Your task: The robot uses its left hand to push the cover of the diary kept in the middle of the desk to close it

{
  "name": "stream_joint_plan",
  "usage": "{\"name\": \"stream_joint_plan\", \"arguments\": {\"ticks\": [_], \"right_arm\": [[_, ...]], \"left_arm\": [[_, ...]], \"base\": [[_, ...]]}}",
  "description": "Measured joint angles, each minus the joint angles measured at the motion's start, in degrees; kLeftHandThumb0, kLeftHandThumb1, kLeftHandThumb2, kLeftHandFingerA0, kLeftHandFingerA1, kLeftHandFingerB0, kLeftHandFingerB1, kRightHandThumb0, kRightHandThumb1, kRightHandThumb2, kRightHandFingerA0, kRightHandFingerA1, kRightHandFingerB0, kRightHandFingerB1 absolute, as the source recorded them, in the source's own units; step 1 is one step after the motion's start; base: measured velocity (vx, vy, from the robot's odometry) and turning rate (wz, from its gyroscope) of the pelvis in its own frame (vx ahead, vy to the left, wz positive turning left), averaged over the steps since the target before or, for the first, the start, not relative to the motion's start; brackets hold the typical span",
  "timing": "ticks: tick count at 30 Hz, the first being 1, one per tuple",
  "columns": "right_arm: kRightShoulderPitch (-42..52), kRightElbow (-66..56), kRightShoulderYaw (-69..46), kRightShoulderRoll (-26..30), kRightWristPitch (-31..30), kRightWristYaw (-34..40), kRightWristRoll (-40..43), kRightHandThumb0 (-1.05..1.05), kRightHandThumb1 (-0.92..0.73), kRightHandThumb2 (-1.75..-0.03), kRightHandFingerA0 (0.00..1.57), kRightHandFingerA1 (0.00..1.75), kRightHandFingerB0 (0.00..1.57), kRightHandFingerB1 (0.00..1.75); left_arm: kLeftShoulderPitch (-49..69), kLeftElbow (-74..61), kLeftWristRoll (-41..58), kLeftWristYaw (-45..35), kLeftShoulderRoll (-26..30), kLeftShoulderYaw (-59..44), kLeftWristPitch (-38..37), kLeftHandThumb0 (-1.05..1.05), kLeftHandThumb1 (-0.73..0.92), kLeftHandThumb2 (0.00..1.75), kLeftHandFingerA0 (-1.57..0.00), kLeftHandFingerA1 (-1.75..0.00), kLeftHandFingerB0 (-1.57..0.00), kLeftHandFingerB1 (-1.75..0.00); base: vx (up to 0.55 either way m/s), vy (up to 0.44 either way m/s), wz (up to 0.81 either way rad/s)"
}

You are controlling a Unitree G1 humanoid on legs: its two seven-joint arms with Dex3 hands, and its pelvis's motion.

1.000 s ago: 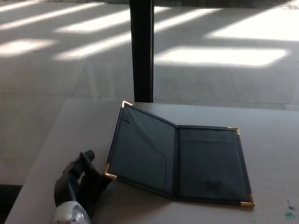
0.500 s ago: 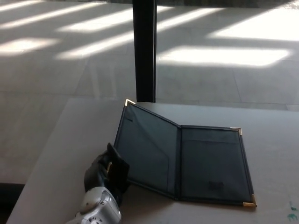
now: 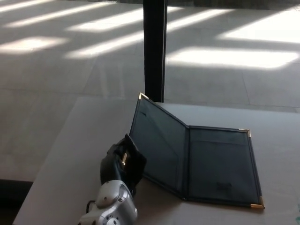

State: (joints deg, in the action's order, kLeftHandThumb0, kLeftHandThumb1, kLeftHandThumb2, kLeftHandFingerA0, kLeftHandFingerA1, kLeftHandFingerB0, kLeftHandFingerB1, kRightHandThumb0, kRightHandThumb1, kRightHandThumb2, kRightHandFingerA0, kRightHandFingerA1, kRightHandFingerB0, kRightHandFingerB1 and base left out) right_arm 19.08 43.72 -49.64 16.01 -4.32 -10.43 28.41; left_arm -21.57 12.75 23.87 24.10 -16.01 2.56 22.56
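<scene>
Nearest the front edge of the table [image 3: 61, 154]: silver wrist and black left hand [image 3: 123, 161], entering from the lower left. Fingers [image 3: 133, 159] pressed against the outer face of the raised left cover [image 3: 159, 145], at its near lower corner, with a gold corner cap glinting between them. Not clenched around anything; a push contact rather than a grasp, though the exact spread of the fingers hidden behind the hand itself.

Compared with a second ago: hand moved from beside the cover's corner to under and behind it; cover lifted from a shallow tilt to a steeper one, hinged on the spine. Some of the apparent shift owed to camera motion, the whole scene having slid rightward. Judged meaning: closing begun, roughly a third done, cover not yet vertical.

Mid-table: dark blue-black leatherette diary [image 3: 206, 164] with gold corner caps, right half lying flat, far right corner near the table's right edge.

Beyond the far edge: black upright post [image 3: 154, 47] and sunlit tiled floor [image 3: 56, 70].

Right hand absent from the head view.
</scene>
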Motion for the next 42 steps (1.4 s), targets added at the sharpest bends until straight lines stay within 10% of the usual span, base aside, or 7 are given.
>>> {"name": "stream_joint_plan", "arguments": {"ticks": [5,6,10,28,29,41,42], "right_arm": [[0.2,0.0,0.2,0.0,0.0,0.0,0.0,-0.91,-0.92,-0.7,0.73,0.79,0.71,0.66],[0.2,0.0,0.3,0.0,0.0,0.0,0.0,-0.89,-0.92,-0.69,0.76,0.77,0.71,0.61],[0.2,0.0,0.4,0.0,0.0,0.0,-0.1,-0.9,-0.92,-0.71,0.73,0.79,0.71,0.64],[0.2,-0.1,1.2,0.0,0.0,0.0,-0.4,-0.88,-0.92,-0.72,0.63,0.7,0.59,0.55],[0.1,-0.1,1.3,0.0,0.0,0.0,-0.4,-0.88,-0.92,-0.7,0.69,0.7,0.64,0.54],[-0.7,-0.3,1.9,0.0,0.0,-0.1,-0.4,-0.89,-0.89,-0.67,0.75,0.76,0.73,0.62],[-0.8,-0.3,1.9,0.0,0.0,0.0,-0.4,-0.92,-0.66,-1.01,0.8,0.8,0.72,0.67]], "left_arm": [[-0.1,-2.1,-3.5,1.8,0.7,5.8,-0.6,-0.89,0.92,0.88,-0.17,-0.75,-0.15,-0.54],[-0.1,-2.8,-4.1,2.0,0.8,7.3,-0.7,-0.39,0.46,1.13,-0.06,-0.57,-0.05,-0.54],[-0.7,-4.7,-6.4,2.5,0.8,12.7,-0.6,-0.98,0.92,0.85,-0.09,-0.7,-0.11,-0.56],[-6.5,-5.1,-19.5,2.9,0.7,41.3,0.2,-1.01,0.92,0.85,-0.13,-0.84,-0.11,-0.7],[-6.9,-4.9,-20.1,2.9,0.7,42.5,0.3,-1.03,0.83,1.29,-0.22,-0.78,-0.1,-0.65],[-12.1,-0.6,-28.4,2.7,2.4,60.0,1.3,-0.92,0.83,1.29,-0.17,-0.68,-0.04,-0.57],[-12.9,-0.6,-29.2,2.7,3.0,61.0,1.4,-0.94,0.92,0.85,-0.18,-0.69,-0.2,-0.62]], "base": [[0.0,0.0,0.0],[0.0,0.0,0.0],[0.0,0.0,0.0],[0.0,0.0,0.0],[0.0,0.0,0.0],[0.0,0.0,0.0],[0.0,0.0,0.0]]}}
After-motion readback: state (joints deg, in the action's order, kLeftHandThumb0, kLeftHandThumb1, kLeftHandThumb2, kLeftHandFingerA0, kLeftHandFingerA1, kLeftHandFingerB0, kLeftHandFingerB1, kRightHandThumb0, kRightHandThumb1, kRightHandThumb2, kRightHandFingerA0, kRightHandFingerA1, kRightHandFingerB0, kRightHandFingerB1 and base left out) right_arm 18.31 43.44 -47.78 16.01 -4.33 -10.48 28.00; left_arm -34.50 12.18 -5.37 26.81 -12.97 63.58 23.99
